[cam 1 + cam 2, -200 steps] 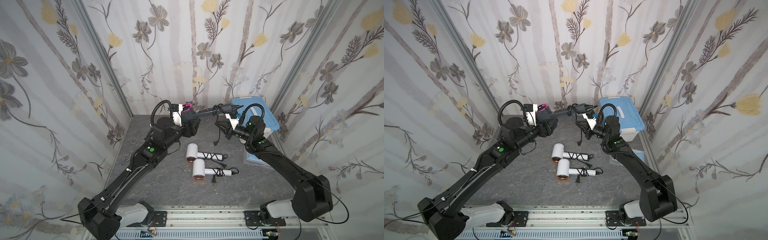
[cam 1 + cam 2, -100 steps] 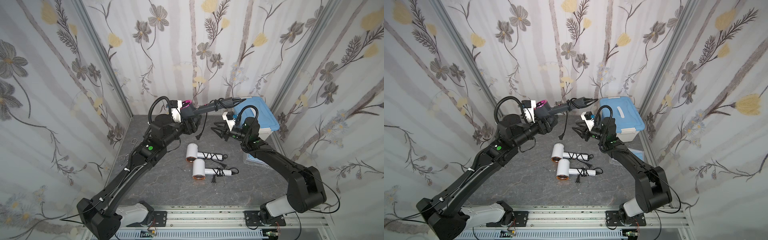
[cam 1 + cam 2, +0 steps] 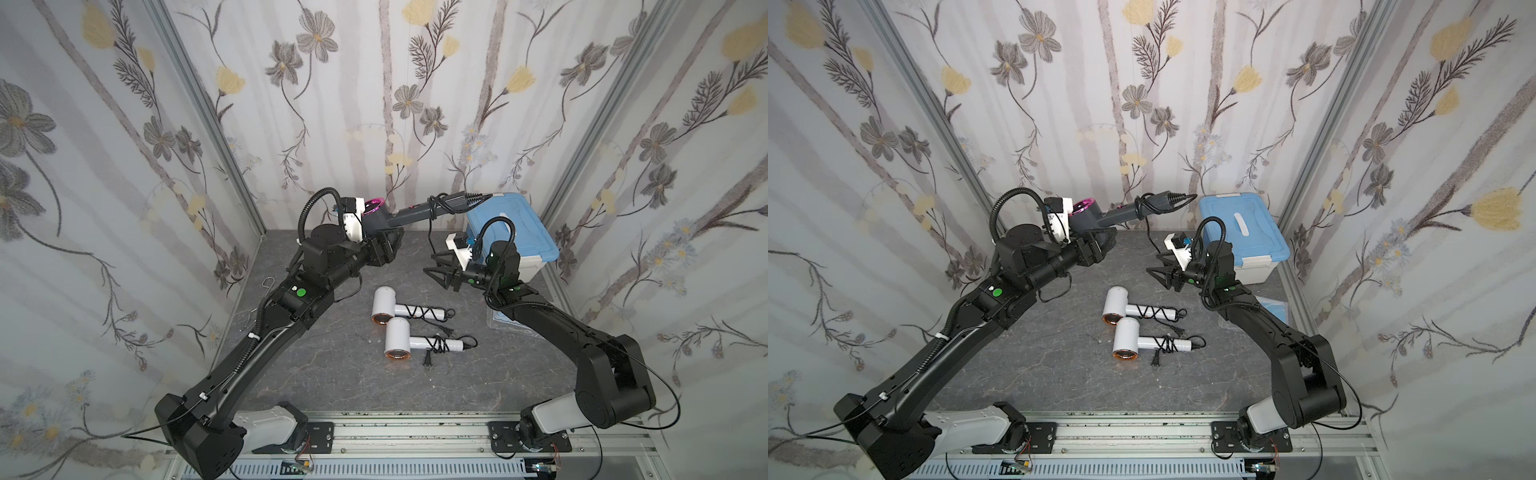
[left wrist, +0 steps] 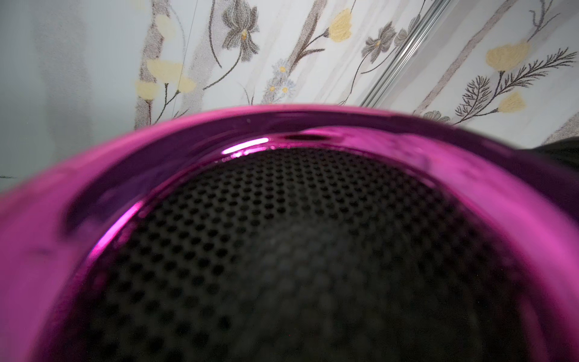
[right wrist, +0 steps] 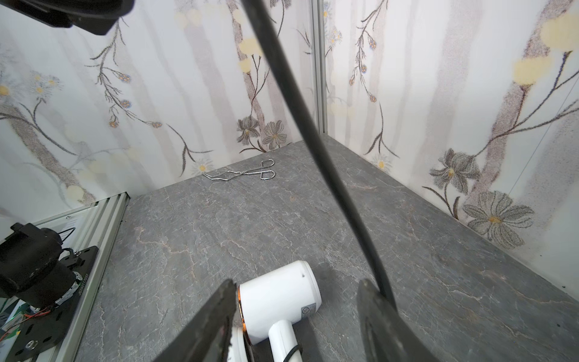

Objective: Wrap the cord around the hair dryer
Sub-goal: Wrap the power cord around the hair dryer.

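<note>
Hair dryer (image 3: 409, 216): the grey one, held aloft at upper centre of both top views, clear of the worktop (image 3: 332, 365), with its handle pointing toward frame right. The left gripper (image 3: 388, 243) has its jaws clenched on the barrel. They're mostly hidden, but nothing else carries the dryer.

The cord (image 3: 451, 202) has a few turns bunched at the far end of the handle. The rest hangs as a loose tail toward the right gripper (image 3: 430, 266). Right jaws are released and spread wide, with nothing between them. In the right wrist view the tail runs close past one finger (image 5: 376, 313); can't tell if it touches.

Risks as I judge them:
- Nothing pins the turns. They sit at the tapered end, so slack could let them slide off and unwind.
- The tail hangs free, so a close could miss it or nip only its edge.
- The grip is on the barrel only, and the long handle acts as a lever. A hard tug on the cord could twist the dryer in the jaws.
- The tail could snag the right wrist's cable loop (image 3: 494, 232) nearby.

Look: dark grey matte body, glossy magenta rim (image 4: 313, 125) around black perforated mesh (image 4: 282, 250), black cord.

At centre frame below, the upper white dryer (image 3: 409, 309) and lower white dryer (image 3: 415, 343) lie on the worktop, cords wound on their handles. A blue-lidded box (image 3: 511, 224) sits at right rear.
</note>
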`<state>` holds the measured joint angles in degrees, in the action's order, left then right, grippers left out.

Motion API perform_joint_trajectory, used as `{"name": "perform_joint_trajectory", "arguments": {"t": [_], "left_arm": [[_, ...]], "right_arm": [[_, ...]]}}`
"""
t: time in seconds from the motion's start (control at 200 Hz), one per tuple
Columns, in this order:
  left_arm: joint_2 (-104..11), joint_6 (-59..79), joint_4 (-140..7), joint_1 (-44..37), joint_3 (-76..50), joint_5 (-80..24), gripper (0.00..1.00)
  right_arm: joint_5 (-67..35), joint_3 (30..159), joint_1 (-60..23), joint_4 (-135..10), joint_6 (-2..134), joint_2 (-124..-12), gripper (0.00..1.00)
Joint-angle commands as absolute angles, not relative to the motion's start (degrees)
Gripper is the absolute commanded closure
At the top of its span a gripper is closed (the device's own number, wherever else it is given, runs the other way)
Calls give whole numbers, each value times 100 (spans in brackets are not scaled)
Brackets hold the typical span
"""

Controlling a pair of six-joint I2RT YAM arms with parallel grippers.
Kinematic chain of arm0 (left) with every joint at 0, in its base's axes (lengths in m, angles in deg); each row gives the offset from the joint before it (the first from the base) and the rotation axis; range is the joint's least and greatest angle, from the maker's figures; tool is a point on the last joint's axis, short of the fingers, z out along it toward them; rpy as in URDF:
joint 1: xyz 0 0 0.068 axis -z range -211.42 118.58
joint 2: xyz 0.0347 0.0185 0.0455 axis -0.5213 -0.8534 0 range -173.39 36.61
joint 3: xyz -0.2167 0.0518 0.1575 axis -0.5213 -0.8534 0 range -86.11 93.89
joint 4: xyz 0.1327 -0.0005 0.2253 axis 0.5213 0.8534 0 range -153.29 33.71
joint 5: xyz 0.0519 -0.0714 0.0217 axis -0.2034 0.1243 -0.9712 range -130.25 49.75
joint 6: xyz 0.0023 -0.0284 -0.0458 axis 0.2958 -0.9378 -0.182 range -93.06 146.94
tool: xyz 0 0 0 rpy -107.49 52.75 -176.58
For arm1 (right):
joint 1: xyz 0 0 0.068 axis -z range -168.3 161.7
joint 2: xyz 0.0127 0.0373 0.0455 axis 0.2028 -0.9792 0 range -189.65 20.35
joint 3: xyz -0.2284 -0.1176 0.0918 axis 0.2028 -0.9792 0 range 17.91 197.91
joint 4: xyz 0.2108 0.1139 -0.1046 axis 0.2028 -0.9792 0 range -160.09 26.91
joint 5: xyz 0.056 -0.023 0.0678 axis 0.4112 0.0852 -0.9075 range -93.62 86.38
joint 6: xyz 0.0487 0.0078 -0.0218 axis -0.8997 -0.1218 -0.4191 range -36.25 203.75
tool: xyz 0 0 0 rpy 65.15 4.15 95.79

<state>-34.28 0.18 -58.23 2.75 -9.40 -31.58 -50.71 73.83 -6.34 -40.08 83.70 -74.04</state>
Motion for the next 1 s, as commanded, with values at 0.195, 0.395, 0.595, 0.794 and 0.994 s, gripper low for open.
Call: {"name": "perform_joint_trajectory", "arguments": {"t": [0.195,0.395,0.595,0.794,0.994], "left_arm": [[-3440,-55,-5948,275,-719,-3044,100],[-3484,-74,-5907,278,-657,-3003,100],[-3511,-47,-5819,282,-613,-3052,100],[-3519,-39,-5801,281,-579,-2998,100],[-3521,-63,-5819,280,-536,-2920,100]], "right_arm": [[-4686,7296,-656,-3856,8419,-7286,37],[-4808,7344,-713,-3845,8406,-7398,35],[-5181,7350,-864,-3340,8040,-7660,33],[-5501,7424,-880,-3255,7971,-7884,32],[-5610,7654,-887,-3240,7915,-8130,32]]}}
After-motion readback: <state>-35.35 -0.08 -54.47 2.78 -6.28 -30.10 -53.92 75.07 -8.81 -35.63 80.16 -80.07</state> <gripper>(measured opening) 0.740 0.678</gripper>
